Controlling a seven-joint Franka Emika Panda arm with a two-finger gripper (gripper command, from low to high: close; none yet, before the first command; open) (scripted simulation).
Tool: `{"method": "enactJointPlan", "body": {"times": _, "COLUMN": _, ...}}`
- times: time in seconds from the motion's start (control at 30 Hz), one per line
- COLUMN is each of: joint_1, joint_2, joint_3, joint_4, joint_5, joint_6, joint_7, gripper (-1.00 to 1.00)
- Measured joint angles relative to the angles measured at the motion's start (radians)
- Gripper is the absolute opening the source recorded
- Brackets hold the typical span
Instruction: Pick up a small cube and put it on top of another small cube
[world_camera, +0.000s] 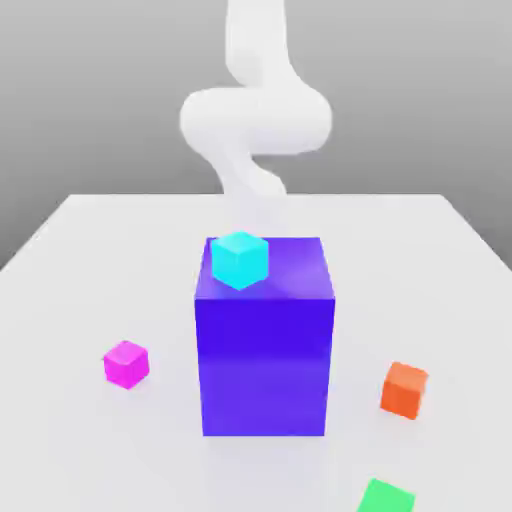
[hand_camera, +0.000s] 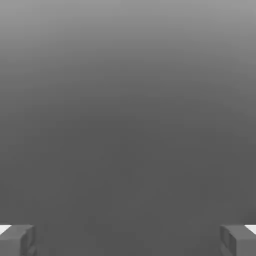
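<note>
Hovering behind the blue block (world_camera: 264, 335), well above the worktop (world_camera: 90, 290), the arm (world_camera: 255, 115) has not yet begun the pick, as I read it: the jaws (hand_camera: 128, 240) are spread wide and released, with nothing between them. In the hand view the two fingertips (hand_camera: 17, 240) stand far apart at the edges, and between them lies only plain grey ground, so no cube sits under the jaws.

The pink cube (world_camera: 126, 363) rests on the worktop, well apart from the jaws, at the exterior view's left of the blue block and nearer the camera than the arm. A cyan cube (world_camera: 240, 259) sits on top of the block, toward its near left corner. An orange cube (world_camera: 404, 389) lies on the worktop at the block's other side, and a green cube (world_camera: 385, 497) lies nearer still to the camera.

The step in hand looks like the approach. The next move calls for carrying the jaws out around or over the tall block toward the pink cube, lining the fingertips with two opposite faces, and descending until the cube stands between them before closing. The block is the obstacle to clear on the way.
</note>
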Motion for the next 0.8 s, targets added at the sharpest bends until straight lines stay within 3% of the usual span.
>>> {"method": "enactJointPlan", "body": {"times": 0.8, "joint_1": 0.196, "joint_2": 0.219, "joint_3": -0.452, "joint_4": -0.217, "joint_5": -0.197, "joint_6": 0.192, "joint_7": -0.988, "gripper": 0.0}}
